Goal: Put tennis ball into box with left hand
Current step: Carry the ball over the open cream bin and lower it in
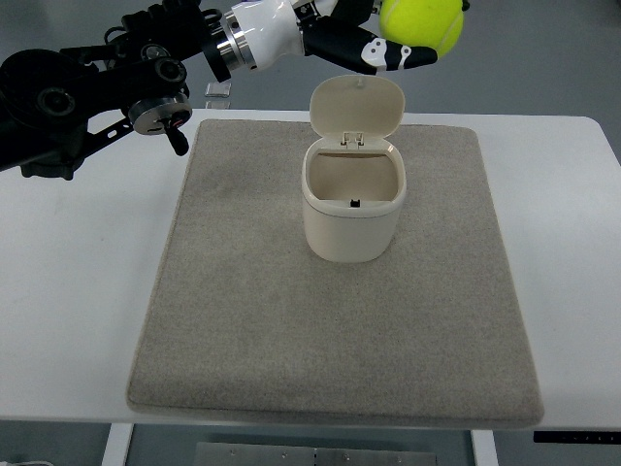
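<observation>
Top view shows the left hand (374,44) at the upper centre of the frame, its arm entering from the upper left, with the fingers closed around the tennis ball (421,24). I note that the ball sits at the very top edge, partly cut off, above and to the right of the box (352,199). The box stands upright near the centre of the grey mat (243,311) with its hinged lid (356,105) raised towards the upper part of the frame.

Hazards I judge from this position:
- Ball is not yet over the opening; a release now would drop it behind the lid, onto the mat or white table (78,291), where it would roll away
- Descending hand may strike the raised lid, closing it or tipping the box
- Ball landing on the rim may bounce out

Right hand is not visible
</observation>
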### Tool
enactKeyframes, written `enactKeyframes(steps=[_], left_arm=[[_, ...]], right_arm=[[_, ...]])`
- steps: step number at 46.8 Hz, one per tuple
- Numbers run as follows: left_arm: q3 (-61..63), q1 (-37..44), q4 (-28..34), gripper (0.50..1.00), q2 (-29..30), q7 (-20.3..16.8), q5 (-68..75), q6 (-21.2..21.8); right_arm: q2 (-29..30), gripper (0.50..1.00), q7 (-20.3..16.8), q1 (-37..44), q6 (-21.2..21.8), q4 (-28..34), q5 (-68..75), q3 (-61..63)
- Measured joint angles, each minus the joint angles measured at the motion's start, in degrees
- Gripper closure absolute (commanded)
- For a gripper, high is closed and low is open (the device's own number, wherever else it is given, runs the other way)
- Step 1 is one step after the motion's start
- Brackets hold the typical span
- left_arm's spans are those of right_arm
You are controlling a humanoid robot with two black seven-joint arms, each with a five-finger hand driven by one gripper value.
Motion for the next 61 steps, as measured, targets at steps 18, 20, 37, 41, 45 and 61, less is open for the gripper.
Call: enactKeyframes(steps=[18, 20, 37, 41, 45, 61], left_arm=[[10.41, -0.11, -0.15, 1.000, 2.34, 0.07, 0.91, -0.43], [10.99, -0.21, -0.15, 1.000, 2.42, 0.07, 0.94, -0.49], [15.67, -0.31, -0.77, 1.000, 2.93, 0.06, 4.24, -1.22], [16.26, -0.46, -0.71, 1.000, 3.69, 0.06, 5.10, -1.42], [16.63, -0.46, -0.70, 1.000, 4.36, 0.06, 6.33, -1.63], [18.48, -0.46, -0.35, 1.000, 5.37, 0.05, 7.02, -1.61]], right_arm=[[0.00, 0.599, 0.00, -0.01, -0.04, 0.00, 0.00, 0.00], [0.00, 0.599, 0.00, -0.01, -0.04, 0.00, 0.00, 0.00], [0.00, 0.599, 0.00, -0.01, 0.01, 0.00, 0.00, 0.00], [0.00, 0.599, 0.00, -0.01, 0.00, 0.00, 0.00, 0.00], [0.00, 0.599, 0.00, -0.02, 0.00, 0.00, 0.00, 0.00], [0.00, 0.599, 0.00, -0.01, 0.01, 0.00, 0.00, 0.00]])
